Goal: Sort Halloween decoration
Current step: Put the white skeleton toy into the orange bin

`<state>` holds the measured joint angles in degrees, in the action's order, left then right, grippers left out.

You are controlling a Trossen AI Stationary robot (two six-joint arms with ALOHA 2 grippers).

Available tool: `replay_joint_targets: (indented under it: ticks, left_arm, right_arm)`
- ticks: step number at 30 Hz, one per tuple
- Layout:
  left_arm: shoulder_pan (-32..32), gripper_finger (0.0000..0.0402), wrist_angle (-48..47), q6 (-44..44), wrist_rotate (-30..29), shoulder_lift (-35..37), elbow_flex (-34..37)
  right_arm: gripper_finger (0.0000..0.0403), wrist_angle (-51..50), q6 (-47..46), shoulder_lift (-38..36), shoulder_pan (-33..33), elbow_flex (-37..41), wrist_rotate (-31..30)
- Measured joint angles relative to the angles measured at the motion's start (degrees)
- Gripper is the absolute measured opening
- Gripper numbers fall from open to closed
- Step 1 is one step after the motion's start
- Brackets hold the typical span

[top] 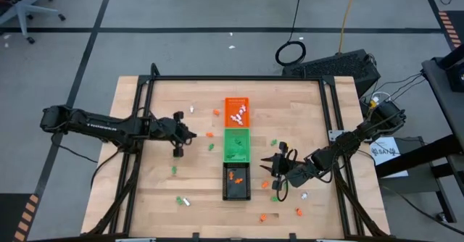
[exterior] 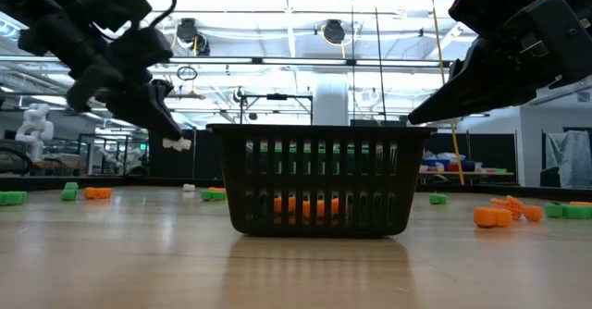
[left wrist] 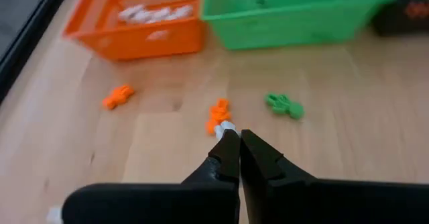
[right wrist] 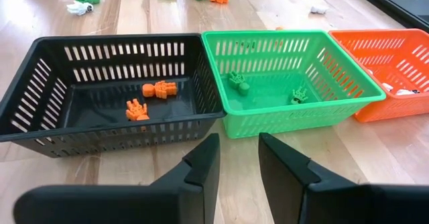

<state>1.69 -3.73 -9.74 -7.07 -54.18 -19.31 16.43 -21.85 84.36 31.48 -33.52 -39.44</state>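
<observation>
Three small trays stand in a row at mid-table: an orange tray (top: 236,111) with white trinkets, a green tray (top: 236,145) with green ones, and a black tray (top: 236,181) with orange ones. More tiny orange, green and white trinkets lie scattered on the wood, such as an orange one (left wrist: 218,114) and a green one (left wrist: 284,105). My left gripper (top: 177,152) hangs left of the green tray, above the table, shut on a white trinket (left wrist: 228,126). My right gripper (right wrist: 238,150) is open, just right of the black tray, and holds nothing. My left gripper pinches a white trinket (exterior: 176,144) between its two fingertips. The fingers slant downward at it from the table's left. The trinket is lifted clear of the table and pokes out just past the fingertips (left wrist: 225,142).
Loose trinkets lie left of the trays (top: 209,135), near the front edge (top: 183,200) and right of the black tray (top: 298,211). A dark frame (top: 232,77) borders the table. Bare wood shows at the far left and far right corners.
</observation>
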Motion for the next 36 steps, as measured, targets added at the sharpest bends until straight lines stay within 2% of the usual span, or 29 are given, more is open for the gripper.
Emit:
replay_joint_targets:
  ticks: [11, 22, 26, 36]
  left_arm:
    - [-6.5, 0.0, 0.3, -9.2, -0.8, -2.1, 0.0]
    - [-13.2, 0.0, 0.3, -28.2, -1.4, -2.6, 0.0]
    - [-15.4, 0.0, 1.6, -30.0, -5.3, -2.6, 0.0]
    - [-18.3, 0.0, 8.7, -34.8, -8.7, -2.3, 0.0]
  right_arm:
    - [0.0089, 0.0, 0.1, 0.0, 0.0, 0.0, 0.0]
    - [0.0089, 0.0, 0.2, 0.0, 0.0, 0.0, 0.0]
    - [0.0089, 0.0, 0.2, 0.0, 0.0, 0.0, 0.0]
    - [0.0089, 0.0, 0.7, 0.0, 0.0, 0.0, -1.2]
